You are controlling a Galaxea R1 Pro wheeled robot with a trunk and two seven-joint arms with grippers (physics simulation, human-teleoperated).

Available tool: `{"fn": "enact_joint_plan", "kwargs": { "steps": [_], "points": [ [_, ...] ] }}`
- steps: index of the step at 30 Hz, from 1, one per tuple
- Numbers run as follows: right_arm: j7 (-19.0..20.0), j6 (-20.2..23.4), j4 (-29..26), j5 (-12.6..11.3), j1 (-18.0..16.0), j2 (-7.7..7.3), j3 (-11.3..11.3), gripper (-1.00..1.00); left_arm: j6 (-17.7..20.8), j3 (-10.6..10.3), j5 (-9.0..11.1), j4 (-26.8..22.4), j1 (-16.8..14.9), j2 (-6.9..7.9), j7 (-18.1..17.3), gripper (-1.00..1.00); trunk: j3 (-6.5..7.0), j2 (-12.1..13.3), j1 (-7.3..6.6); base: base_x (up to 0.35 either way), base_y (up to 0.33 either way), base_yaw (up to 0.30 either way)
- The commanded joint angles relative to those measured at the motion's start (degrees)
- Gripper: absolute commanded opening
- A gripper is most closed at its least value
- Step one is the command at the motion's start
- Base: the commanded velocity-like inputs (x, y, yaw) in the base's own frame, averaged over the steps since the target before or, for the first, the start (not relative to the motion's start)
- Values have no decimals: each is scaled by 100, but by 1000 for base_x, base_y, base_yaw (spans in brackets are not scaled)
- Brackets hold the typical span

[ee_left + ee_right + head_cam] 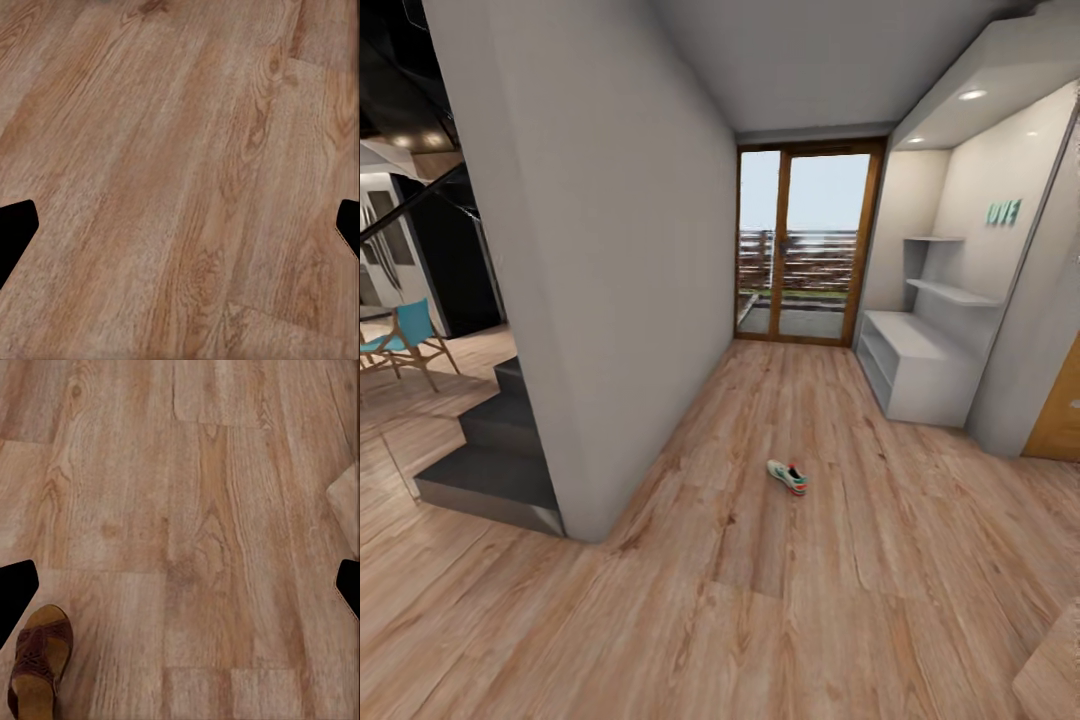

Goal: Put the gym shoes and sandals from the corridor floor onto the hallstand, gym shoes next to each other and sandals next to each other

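Head view: a corridor with a light wood-plank corridor floor (780, 600) runs toward a glass door (800, 240). One gym shoe (788, 477), white with green and red accents, lies alone on the planks in mid-corridor. The light-grey hallstand (920, 375) stands against the right wall, well apart from the shoe, with its bench top and low shelves bare. Dark stairs (495, 450) and a blue chair (405, 340) sit to the left.

Left wrist view: bare planks, with the dark fingertips (15, 232) of the left end effector (180, 232) at opposite edges, spread wide and holding nothing.

Right wrist view: the right end effector (180, 592) is likewise wide and empty. A brown sandal (37, 671) with a tan insole lies on the floor near one fingertip.

The step in hand appears to be approaching a shoe. The sandal looks closest, so lowering the right arm and centring its fingers across the sandal's narrow width should give a firm grasp before driving to the hallstand.
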Motion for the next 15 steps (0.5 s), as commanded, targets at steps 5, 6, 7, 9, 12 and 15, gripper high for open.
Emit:
{"fn": "enact_joint_plan", "kwargs": {
  "steps": [5, 6, 7, 9, 12, 15],
  "points": [
    [2, -18, 6, -57, -3, -2, 12, 100, -16, 9, 32, -1, 1, -1, -19, 100, -6, -3, -1, -107, -260, 0],
    [2, -19, 6, -57, -3, -2, 12, 100, -16, 9, 32, -2, 0, -1, -19, 100, -6, -3, -1, -167, -239, 0],
    [2, -18, 6, -57, -2, -2, 12, 100, -18, 9, 32, -5, 3, -1, -19, 100, -6, -3, -1, -202, -222, 0],
    [4, -17, 5, -58, -3, -2, 12, 100, -17, 9, 32, -6, 2, -1, -19, 100, -6, -3, -1, -208, -219, 0],
    [3, -17, 5, -58, -2, -2, 12, 100, -15, 9, 35, -7, 0, -1, -19, 100, -6, -3, -1, -181, -227, 0],
    [3, -17, 5, -58, -2, -2, 12, 100, -14, 9, 72, -7, -2, -1, -19, 100, -6, -3, -1, -68, -255, 0]
  ]
}}
